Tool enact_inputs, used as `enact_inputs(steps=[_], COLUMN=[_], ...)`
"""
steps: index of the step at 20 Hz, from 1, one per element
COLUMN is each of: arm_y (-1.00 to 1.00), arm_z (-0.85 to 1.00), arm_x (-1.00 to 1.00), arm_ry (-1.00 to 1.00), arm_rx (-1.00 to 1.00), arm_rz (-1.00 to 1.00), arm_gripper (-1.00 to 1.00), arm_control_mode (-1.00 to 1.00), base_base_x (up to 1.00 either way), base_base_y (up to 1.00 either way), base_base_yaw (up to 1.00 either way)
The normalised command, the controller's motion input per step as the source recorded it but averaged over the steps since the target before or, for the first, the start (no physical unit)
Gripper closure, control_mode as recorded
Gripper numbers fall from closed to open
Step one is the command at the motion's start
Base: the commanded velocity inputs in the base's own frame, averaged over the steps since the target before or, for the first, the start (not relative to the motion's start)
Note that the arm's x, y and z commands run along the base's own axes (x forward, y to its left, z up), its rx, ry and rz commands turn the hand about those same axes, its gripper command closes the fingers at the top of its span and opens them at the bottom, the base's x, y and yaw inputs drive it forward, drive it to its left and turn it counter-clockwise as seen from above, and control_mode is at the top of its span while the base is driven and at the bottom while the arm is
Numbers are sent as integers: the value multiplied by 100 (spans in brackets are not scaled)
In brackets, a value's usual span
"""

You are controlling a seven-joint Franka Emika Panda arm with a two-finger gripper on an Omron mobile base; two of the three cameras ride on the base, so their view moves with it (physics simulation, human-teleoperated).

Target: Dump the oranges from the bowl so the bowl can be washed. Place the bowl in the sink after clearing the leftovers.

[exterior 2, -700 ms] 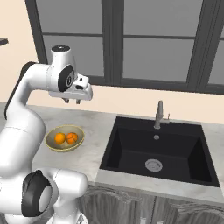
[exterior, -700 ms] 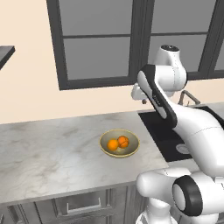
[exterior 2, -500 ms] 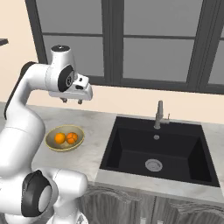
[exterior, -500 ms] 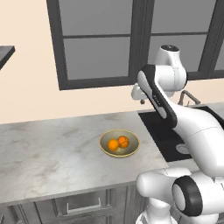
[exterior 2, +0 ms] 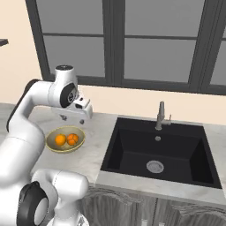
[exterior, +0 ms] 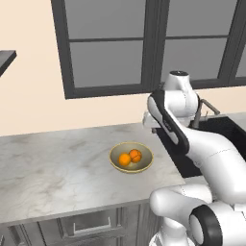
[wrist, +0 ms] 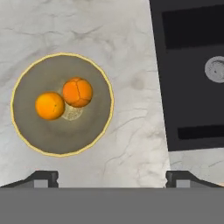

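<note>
The bowl (wrist: 61, 104) is seen on the marble bench (exterior: 57, 168), two oranges (wrist: 64, 99) touching inside it. Above, the pincer (wrist: 111, 177) is held spread open, gripping nothing. To the right, the sink (exterior 2: 159, 152) lies beneath its faucet (exterior 2: 161, 115).

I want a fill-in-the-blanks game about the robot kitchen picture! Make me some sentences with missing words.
1. The bowl holds ____ oranges.
2. The bowl sits on the marble ____, beside the sink.
3. The inside of the sink is coloured ____.
4. The gripper hangs in the air above the counter, holding ____.

Missing words: two; counter; black; nothing
</note>
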Motion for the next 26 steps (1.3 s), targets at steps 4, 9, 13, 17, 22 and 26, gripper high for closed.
enact_inputs(steps=[4, 9, 13, 17, 22, 26], arm_y=[0, 0, 0, 9, 14, 10], arm_z=[-86, -78, -77, -34, -24, -38], arm_x=[0, 6, 6, 23, 27, 24], arm_ry=[20, 15, 5, 0, -1, 0], arm_rx=[5, 10, 4, 0, 0, 0], arm_rz=[-14, -9, -1, 0, 0, 0], arm_gripper=[-100, -100, -100, -100, -100, -100], arm_control_mode=[-100, -100, -100, -100, -100, -100], base_base_x=[0, 0, 0, 0, 0, 0], base_base_y=[0, 0, 0, 0, 0, 0], base_base_yaw=[0, 0, 0, 0, 0, 0])
